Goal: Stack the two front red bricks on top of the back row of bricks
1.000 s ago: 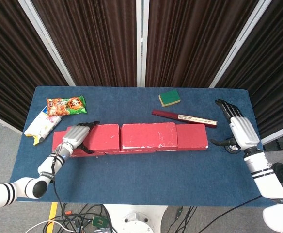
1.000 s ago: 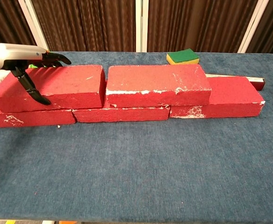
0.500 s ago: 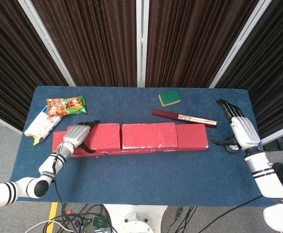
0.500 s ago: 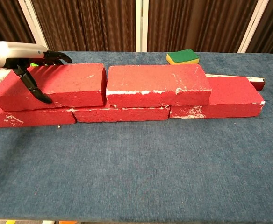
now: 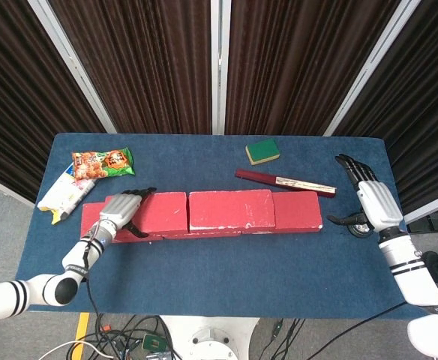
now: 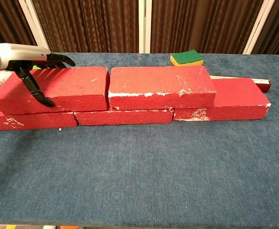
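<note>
Your left hand [image 6: 28,62] has slid the upper left red brick [image 6: 58,89] rightward until it sits just beside the upper middle brick [image 6: 161,87] on the back row [image 6: 125,116], thumb and fingers clasping it. Both bricks look stacked. Your right hand [image 5: 373,199] hovers spread and empty near the table's [image 5: 226,277] right edge.

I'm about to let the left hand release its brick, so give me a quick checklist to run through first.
1. Left top brick rests on the bottom row: ok, sitting flat.
2. Left hand on that brick: ok, fingers over the back edge, thumb on the front face.
3. Second top brick seated: ok, beside the first.
4. Gap between the top bricks: ok, narrow.
5. Right hand clear of the bricks: ok, at the table's right edge, holding nothing.
6. Grip firmness: cannot tell.
</note>
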Available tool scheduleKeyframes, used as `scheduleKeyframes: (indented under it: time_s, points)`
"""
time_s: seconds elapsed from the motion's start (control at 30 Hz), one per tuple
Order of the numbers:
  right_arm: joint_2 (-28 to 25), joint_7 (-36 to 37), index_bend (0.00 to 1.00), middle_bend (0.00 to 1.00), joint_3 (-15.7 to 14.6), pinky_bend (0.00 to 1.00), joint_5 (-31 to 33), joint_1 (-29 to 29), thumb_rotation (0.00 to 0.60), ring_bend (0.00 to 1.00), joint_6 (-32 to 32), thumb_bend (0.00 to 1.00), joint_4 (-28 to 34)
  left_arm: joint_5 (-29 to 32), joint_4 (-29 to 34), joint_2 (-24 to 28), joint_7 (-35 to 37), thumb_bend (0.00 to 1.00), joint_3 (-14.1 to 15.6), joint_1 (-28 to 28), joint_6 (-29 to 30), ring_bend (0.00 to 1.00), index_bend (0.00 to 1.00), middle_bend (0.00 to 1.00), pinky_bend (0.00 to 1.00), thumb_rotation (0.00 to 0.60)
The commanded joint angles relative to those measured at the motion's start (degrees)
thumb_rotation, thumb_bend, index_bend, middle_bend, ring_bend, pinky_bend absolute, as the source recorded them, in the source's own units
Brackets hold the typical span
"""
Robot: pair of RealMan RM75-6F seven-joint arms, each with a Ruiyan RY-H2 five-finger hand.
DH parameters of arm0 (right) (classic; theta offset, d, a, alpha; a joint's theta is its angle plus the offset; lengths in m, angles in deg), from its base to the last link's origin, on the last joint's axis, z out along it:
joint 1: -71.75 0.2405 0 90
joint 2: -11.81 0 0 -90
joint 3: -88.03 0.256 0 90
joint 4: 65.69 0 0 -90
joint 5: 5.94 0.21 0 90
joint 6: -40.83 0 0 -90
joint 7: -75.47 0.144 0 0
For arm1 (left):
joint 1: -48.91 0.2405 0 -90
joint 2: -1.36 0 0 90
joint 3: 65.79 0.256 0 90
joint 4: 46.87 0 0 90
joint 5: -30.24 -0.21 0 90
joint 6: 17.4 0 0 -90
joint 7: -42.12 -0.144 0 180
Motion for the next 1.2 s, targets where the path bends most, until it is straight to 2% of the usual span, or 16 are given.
scheduleKeyframes:
  time_s: [0.03,1.0,1.13,1.2]
  points:
    - [0.06,0.16,0.0,0.0,0.01,0.0,-0.01,-0.02,0.6,0.0,0.06,0.0,-0.2,0.49,0.11,-0.1,-0.2,0.09,0.06,-0.22,0.08,0.2,0.01,0.15,0.15,0.6]
    - [0.42,1.14,0.0,0.0,-0.04,0.0,-0.05,0.05,0.6,0.0,0.85,0.0,-1.14,2.26,0.05,-0.87,-0.62,0.09,0.58,-1.05,0.72,0.17,0.01,0.14,0.15,0.6]
    - [0.49,1.11,0.0,0.0,-0.01,0.0,0.0,0.09,0.6,0.0,0.9,0.0,-1.2,2.46,0.34,-0.71,-0.61,0.09,0.6,-1.19,0.53,0.15,0.01,0.13,0.15,0.6]
    - [0.46,1.09,0.0,0.0,-0.01,0.0,0.01,0.09,0.6,0.0,0.93,0.0,-1.16,2.43,0.46,-0.63,-0.43,0.09,0.59,-1.2,0.39,0.1,0.01,0.11,0.13,0.6]
